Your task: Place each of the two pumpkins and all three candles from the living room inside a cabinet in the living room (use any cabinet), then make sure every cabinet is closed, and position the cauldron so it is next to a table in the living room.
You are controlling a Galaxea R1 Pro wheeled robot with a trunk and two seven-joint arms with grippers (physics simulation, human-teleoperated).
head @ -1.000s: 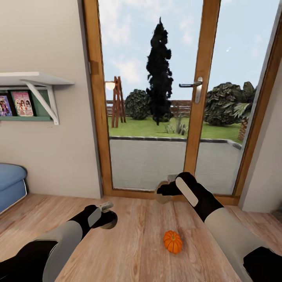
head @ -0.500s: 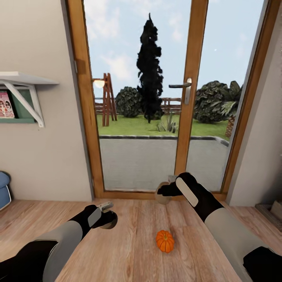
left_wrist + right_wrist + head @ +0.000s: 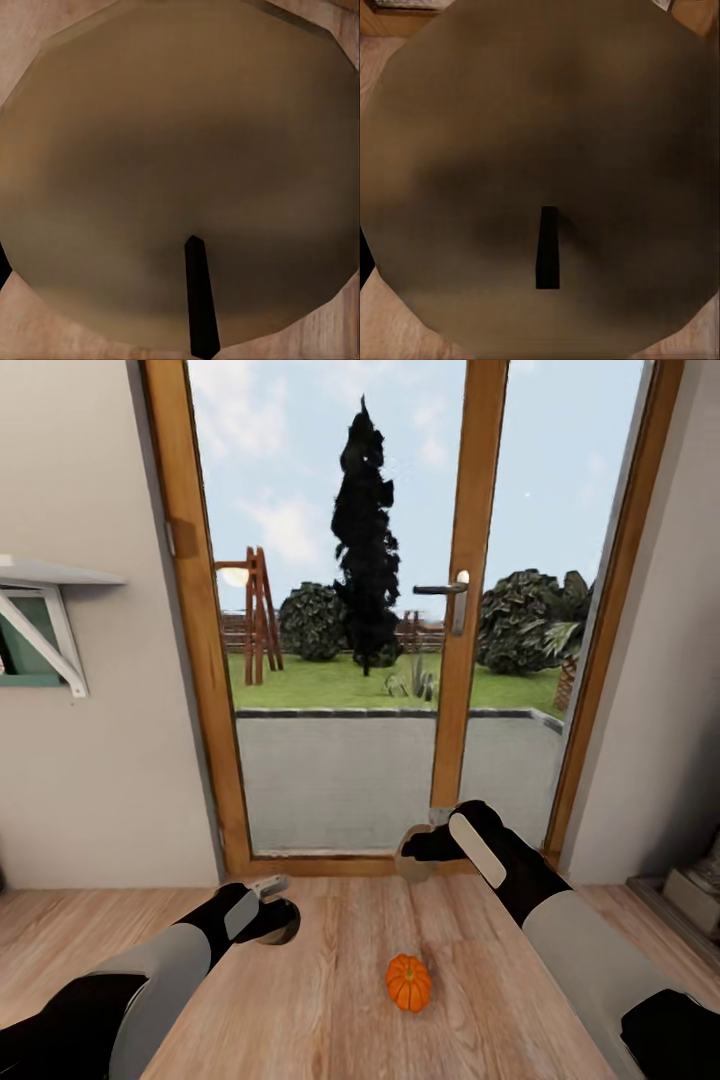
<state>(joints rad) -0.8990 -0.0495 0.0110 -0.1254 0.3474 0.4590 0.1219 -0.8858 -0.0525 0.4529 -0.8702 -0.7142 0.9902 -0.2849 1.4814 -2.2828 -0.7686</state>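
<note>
Left end effector [image 3: 272, 916] clenched on a candle [image 3: 180, 172]; right end effector [image 3: 418, 852] likewise, another candle [image 3: 540, 172]; pumpkin [image 3: 409, 982] on floor [image 3: 330, 1000] between.

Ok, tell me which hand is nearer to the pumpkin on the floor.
Right, narrowly. The right hand hangs almost directly beyond the pumpkin, toward the glass door; the left hand sits off to the pumpkin's left. Each grips a candle.

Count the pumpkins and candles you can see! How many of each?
Pumpkins: 1, on the floor
Candles: 2, one in the left tool, seen close at the left wrist, one in the right tool, seen close at the right wrist
Total: 3
</note>
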